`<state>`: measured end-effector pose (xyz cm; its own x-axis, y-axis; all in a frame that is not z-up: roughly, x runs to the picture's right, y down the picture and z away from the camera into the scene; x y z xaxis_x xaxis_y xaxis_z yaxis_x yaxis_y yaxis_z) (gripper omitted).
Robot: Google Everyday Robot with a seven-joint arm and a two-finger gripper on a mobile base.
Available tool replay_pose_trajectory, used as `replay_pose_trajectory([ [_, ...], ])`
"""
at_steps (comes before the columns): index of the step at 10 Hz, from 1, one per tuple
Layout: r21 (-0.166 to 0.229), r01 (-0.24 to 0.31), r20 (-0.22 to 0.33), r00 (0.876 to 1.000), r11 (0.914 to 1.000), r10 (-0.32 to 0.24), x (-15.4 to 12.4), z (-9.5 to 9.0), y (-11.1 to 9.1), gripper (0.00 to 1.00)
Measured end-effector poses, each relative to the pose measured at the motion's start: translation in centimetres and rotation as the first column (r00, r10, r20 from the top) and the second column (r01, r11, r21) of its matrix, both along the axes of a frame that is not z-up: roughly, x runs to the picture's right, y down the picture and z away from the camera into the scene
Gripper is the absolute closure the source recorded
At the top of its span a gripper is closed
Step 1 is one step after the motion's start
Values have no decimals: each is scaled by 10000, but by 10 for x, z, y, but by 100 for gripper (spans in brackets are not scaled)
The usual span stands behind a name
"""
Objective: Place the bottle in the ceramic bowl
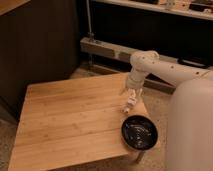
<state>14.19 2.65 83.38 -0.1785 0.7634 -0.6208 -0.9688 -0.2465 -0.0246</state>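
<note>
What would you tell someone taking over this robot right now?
Pincer: above the right side of the wooden table, directly over the bottle.
Bottle: just behind the ceramic bowl, not in it.
Ceramic bowl: at the table's front right corner.
Done: nothing placed yet.
Left: lift the bottle, move it over the bowl, set it inside.
</note>
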Motion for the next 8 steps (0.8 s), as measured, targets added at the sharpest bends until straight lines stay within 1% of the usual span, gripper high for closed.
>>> replay_pose_trajectory([
  [2,138,-253,-388,9989,9996,258,24,6,-2,35],
  [5,285,-621,-772,9949,9977,642,58,19,-1,35],
  [7,451,-908,-764,9926,9948,940,83,31,-5,35],
  [8,555,-1185,-667,9903,9914,1221,97,41,-9,35],
])
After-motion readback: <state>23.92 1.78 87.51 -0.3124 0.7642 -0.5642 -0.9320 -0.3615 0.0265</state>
